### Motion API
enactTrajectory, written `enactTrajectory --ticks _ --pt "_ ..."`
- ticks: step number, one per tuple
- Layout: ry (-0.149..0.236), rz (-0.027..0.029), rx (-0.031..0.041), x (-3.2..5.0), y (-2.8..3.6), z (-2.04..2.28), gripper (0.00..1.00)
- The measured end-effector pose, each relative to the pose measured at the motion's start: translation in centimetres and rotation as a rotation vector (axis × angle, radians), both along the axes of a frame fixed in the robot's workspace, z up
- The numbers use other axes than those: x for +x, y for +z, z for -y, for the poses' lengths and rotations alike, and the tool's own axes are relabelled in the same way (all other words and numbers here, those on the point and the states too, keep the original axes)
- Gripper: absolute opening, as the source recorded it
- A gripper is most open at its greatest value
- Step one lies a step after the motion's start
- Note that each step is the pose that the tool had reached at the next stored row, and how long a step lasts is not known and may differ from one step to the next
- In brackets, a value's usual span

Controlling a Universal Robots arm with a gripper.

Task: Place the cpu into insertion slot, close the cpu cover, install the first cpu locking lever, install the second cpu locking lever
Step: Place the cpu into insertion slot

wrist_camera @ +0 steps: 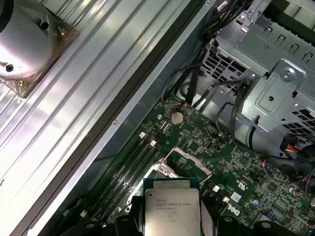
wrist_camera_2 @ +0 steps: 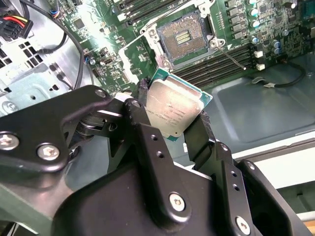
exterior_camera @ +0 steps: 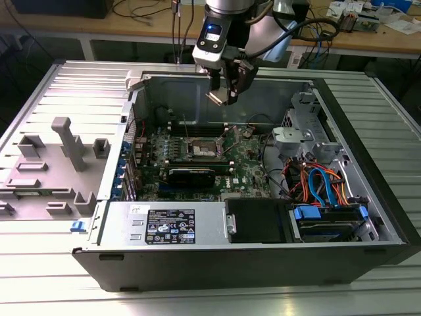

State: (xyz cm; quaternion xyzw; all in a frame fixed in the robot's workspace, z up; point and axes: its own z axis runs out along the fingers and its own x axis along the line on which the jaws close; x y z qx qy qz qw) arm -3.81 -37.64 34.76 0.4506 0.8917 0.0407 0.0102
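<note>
Gripper (exterior_camera: 223, 95) clamps the cpu (wrist_camera_2: 171, 112) by its edges. In the exterior view, the insertion slot (exterior_camera: 202, 150) lies at six o'clock. Risk: skewed seating bends contacts.

surface: ribbed metal table (exterior_camera: 39, 276) | behind: wooden bench (exterior_camera: 66, 26) — cables (exterior_camera: 135, 10) strewn on it

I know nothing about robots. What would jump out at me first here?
A computer case lies open on a ribbed metal table, its green motherboard bare. Above it hangs the gripper, shut on the cpu, a small silvery chip pinched by its edges between black fingers. Below, on the motherboard, the insertion slot lies uncovered, its contact field showing.
</note>
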Motion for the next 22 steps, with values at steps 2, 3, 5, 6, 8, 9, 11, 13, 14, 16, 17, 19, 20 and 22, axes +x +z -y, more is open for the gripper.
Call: enactTrajectory --ticks 2,3,5,6,8,9,11,13,14,16,17,19,20,22 --pt "-0.001 0.0 -0.0002 -0.01 -0.03 0.03 0.55" --pt "-0.001 0.0 -0.0002 0.0 -0.05 0.03 0.55" --pt "-0.001 0.0001 0.0 0.0 -0.2 0.03 0.55" --pt "-0.001 0.0001 0.0001 0.0 -0.37 0.03 0.55" --pt "-0.014 -0.0007 -0.0002 0.01 -0.61 0.06 0.55" --pt "-0.03 -0.0014 -0.0001 0.01 -0.68 0.06 0.55" --pt "-0.069 -0.0113 -0.0004 0.0 -0.92 0.06 0.55" --pt "-0.103 -0.0219 -0.0007 0.0 -1.3 0.06 0.55" --pt "-0.123 -0.0235 -0.0007 0.0 -1.61 0.06 0.55" --pt "-0.167 -0.024 -0.0005 0.01 -1.84 0.06 0.55" --pt "-0.171 -0.0241 -0.0005 0.0 -1.84 0.06 0.55" --pt "-0.173 -0.024 -0.0004 0.0 -1.85 0.06 0.55" --pt "-0.173 -0.0239 -0.0002 0.0 -1.86 0.06 0.55" --pt "-0.173 -0.024 -0.0002 0.0 -1.86 0.06 0.55"
